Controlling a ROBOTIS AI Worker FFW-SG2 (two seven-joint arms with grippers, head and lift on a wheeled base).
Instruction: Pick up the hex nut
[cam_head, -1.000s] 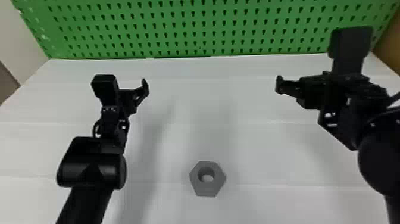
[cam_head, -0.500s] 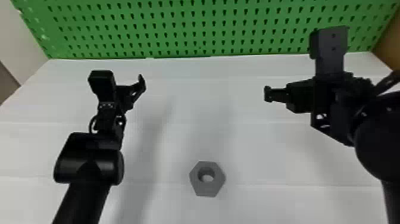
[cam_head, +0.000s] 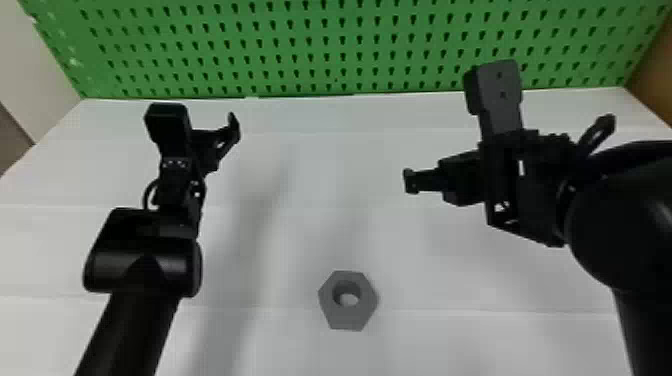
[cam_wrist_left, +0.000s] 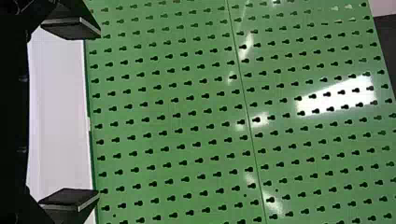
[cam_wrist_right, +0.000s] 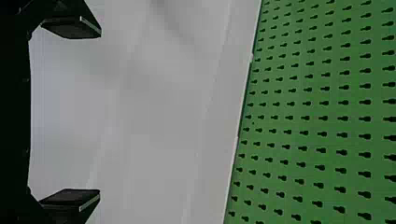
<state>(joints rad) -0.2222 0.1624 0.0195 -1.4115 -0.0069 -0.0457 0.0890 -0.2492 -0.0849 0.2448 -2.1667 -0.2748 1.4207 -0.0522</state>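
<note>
Head view: right end effector (cam_head: 411, 181) is swinging inward and nearer the robot since the earlier frame; left end effector (cam_head: 234, 128) is drifting slightly outward. Hex nut (cam_head: 347, 317) is lying flat on white table (cam_head: 325, 240), closer to the robot than both. Green pegboard (cam_head: 300, 50) is standing behind.

Left wrist view: left end effector (cam_wrist_left: 99, 115) is gaping wide, holding nothing.

Right wrist view: right end effector (cam_wrist_right: 100, 113) is likewise gaping wide, gripping nothing.

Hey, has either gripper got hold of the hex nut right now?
No, the hex nut lies on the white table, apart from both grippers.
</note>
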